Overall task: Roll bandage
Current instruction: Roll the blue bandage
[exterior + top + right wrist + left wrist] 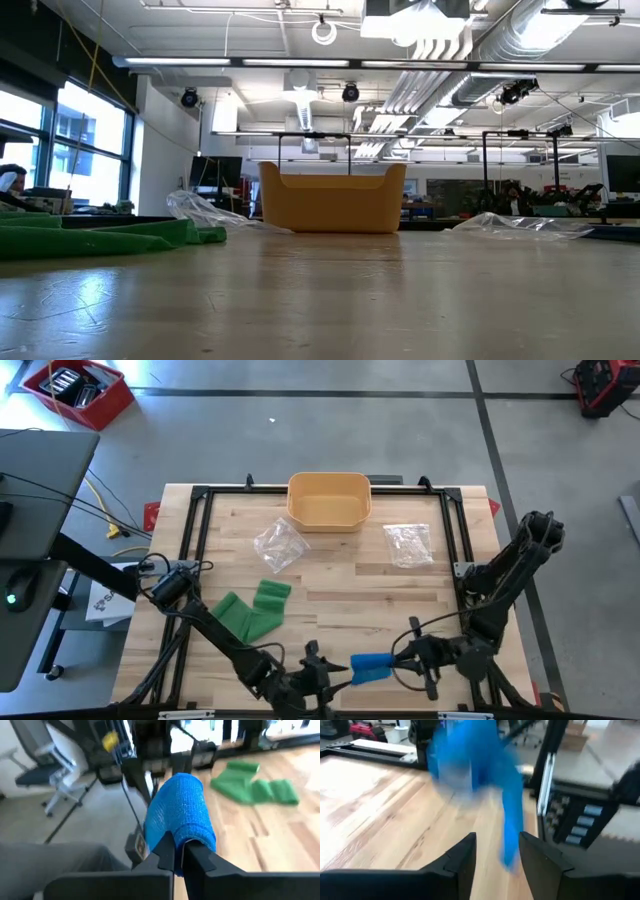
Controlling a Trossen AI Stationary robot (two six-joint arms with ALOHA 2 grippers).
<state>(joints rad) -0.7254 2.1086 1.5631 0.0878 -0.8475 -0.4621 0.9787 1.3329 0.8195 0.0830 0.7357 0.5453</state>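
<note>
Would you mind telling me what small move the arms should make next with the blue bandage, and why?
Probably the left claw should close on the loose tail of the blue bandage, so the right claw can go on winding. The right claw already pinches the rolled end, while the tail hangs between the left claw's open fingers, ungripped. The green bandage lies aside.

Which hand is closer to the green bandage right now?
Left. The left hand sits at the front edge, just in front of and right of the green bandage. The right hand is farther right, shut on the blue bandage.
</note>
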